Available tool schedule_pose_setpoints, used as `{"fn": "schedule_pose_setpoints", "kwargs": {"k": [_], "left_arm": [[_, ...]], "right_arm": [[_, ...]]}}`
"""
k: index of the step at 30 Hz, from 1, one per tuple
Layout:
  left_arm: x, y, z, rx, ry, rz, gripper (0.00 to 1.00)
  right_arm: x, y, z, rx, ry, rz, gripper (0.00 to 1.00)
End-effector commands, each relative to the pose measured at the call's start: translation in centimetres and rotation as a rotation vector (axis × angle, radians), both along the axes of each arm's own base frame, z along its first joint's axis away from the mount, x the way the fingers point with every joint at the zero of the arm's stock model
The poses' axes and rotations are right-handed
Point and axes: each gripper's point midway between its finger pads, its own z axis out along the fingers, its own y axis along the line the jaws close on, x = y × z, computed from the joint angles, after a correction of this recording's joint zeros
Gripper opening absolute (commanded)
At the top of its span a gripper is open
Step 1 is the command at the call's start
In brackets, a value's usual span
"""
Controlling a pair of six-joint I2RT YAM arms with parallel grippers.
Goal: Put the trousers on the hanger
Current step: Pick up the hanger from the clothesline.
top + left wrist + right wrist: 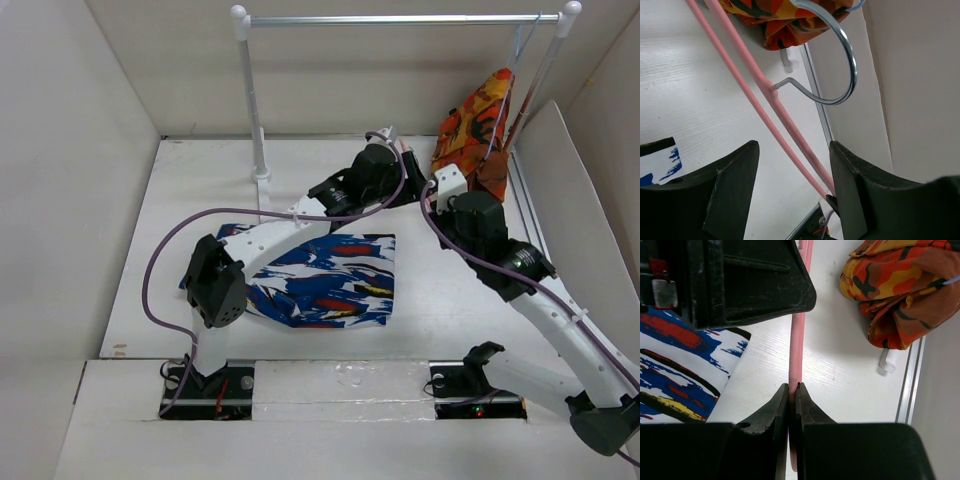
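The trousers (330, 280), bright blue with white, red and yellow splotches, lie folded flat on the table's middle; they also show in the right wrist view (675, 365). The pink hanger (765, 95) with its metal hook (842, 65) is held above the table at the back right. My right gripper (793, 386) is shut on one pink bar (796, 350); it shows in the top view too (441, 186). My left gripper (792, 150) is open, with both pink bars running between its fingers, close to the right finger (845, 180). In the top view, the left gripper (405, 168) is beside the right one.
An orange-red patterned garment (475, 125) hangs on a pale hanger from the white rack's rail (400, 18) at the back right. The rack's post (255, 110) stands behind the trousers. White walls enclose the table on three sides.
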Motion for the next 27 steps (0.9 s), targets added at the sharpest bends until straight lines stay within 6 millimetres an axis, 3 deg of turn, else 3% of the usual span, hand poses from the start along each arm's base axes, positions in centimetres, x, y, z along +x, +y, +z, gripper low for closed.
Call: {"fn": "schedule_pose_setpoints", "kwargs": {"k": [1,4,8,10,13,14,16,17,18,19,21,22,24,25,27], "left_arm": [[0.6,-0.1,2.9,-0.055,-0.037,0.011,0.54],[0.9,-0.9,2.4,-0.053,-0.03,0.002,0.53],[0.7,-1.2,1.4,-0.051,-0.012,-0.015,0.37],[0.6,-1.2,0.8,-0.046,-0.001,-0.018,0.36],[0.9,-0.9,0.0,-0.038,0.014,-0.014,0.26],[0.8,-0.9,0.1,-0.042,0.015,-0.013,0.13],[0.7,-0.7,-0.4,-0.037,0.025,-0.008,0.0],[0.6,-0.6,0.1,-0.047,0.024,-0.006,0.0],[0.6,-0.5,0.1,-0.053,0.021,-0.005,0.0],[0.4,-0.4,-0.6,-0.045,0.031,-0.006,0.0],[0.0,-0.2,0.3,-0.083,0.016,-0.012,0.0],[-0.6,0.0,-1.2,-0.073,0.039,-0.028,0.0],[-1.4,0.4,-0.7,-0.121,0.039,-0.036,0.0],[-2.0,1.0,-2.8,-0.103,0.075,-0.033,0.0],[-2.6,1.5,-2.3,-0.163,0.069,-0.032,0.0]], "right_arm": [[0.5,1.4,3.0,0.066,-0.102,0.043,0.0],[0.0,2.4,2.7,0.091,-0.099,0.071,0.0],[-0.3,2.3,1.8,0.076,-0.07,0.064,0.0],[-0.4,2.2,1.4,0.076,-0.068,0.06,0.0],[-0.7,2.0,1.8,0.092,-0.085,0.058,0.0],[-0.7,2.0,1.8,0.093,-0.084,0.059,0.0],[-0.8,2.0,1.7,0.085,-0.072,0.063,0.13],[-0.9,2.1,1.6,0.085,-0.067,0.068,0.23],[-1.1,2.0,1.3,0.081,-0.055,0.071,0.41],[-1.3,2.2,1.3,0.084,-0.047,0.09,0.49],[-2.1,2.2,0.9,0.074,-0.009,0.114,0.66],[-2.6,2.7,0.6,0.079,0.016,0.149,0.69],[-3.6,2.4,0.5,0.078,0.066,0.172,0.71],[-4.0,2.7,0.4,0.094,0.088,0.202,0.71],[-4.9,2.8,0.2,0.11,0.116,0.23,0.7]]}}
